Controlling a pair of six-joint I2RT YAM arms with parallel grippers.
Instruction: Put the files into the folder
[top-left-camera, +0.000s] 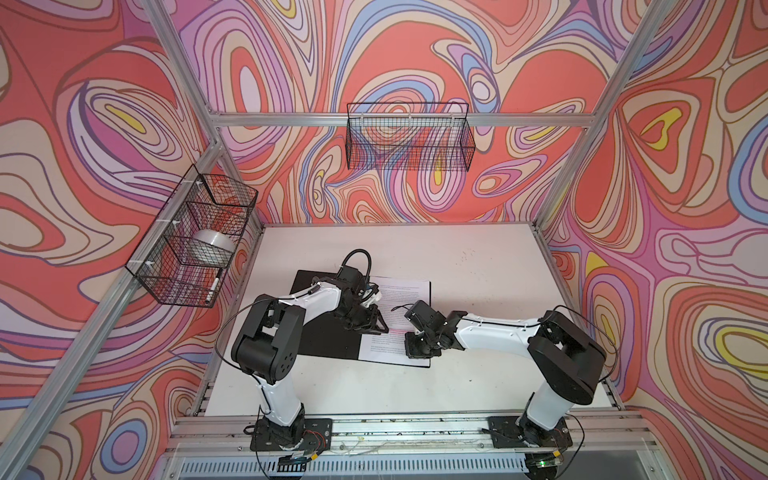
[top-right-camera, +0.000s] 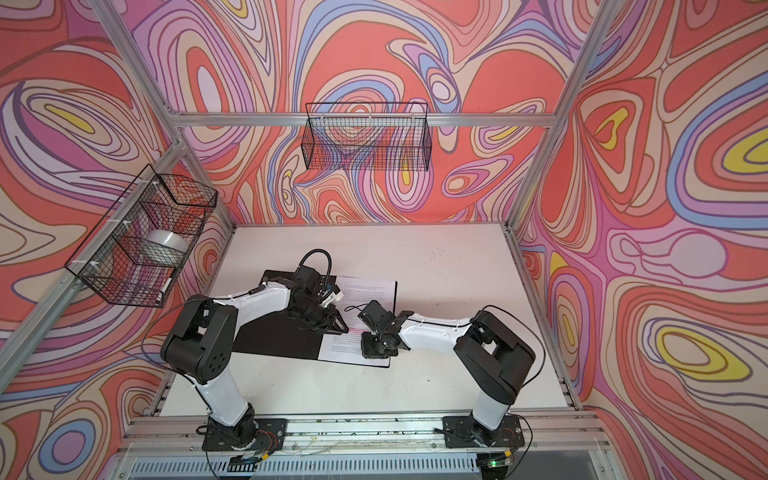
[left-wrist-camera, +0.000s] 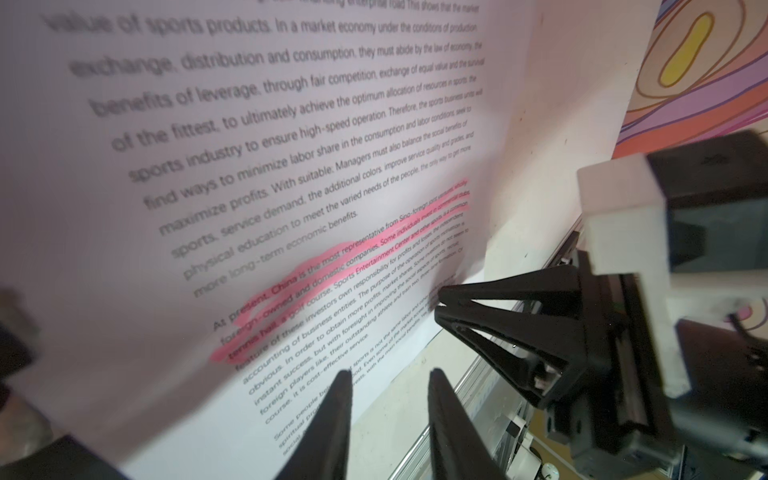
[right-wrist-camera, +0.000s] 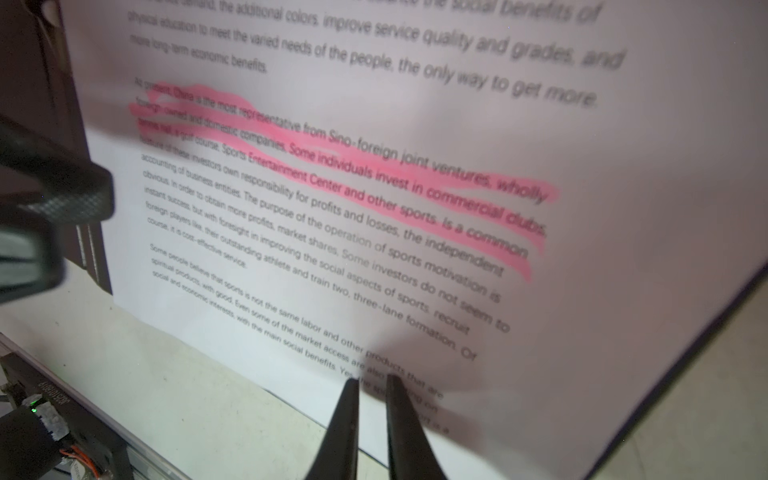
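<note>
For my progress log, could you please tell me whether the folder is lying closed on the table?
No, the folder lies open, black inside up, with the files on one half.

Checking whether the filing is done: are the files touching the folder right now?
Touching. In both top views the files lie flat on the right half of the open folder, whose black edge borders them.

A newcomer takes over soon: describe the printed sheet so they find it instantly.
On the white table an open folder lies flat, black inside up. The files cover its right half: the only white page there, dense black text with pink-highlighted lines, against the bare black half beside it.
</note>
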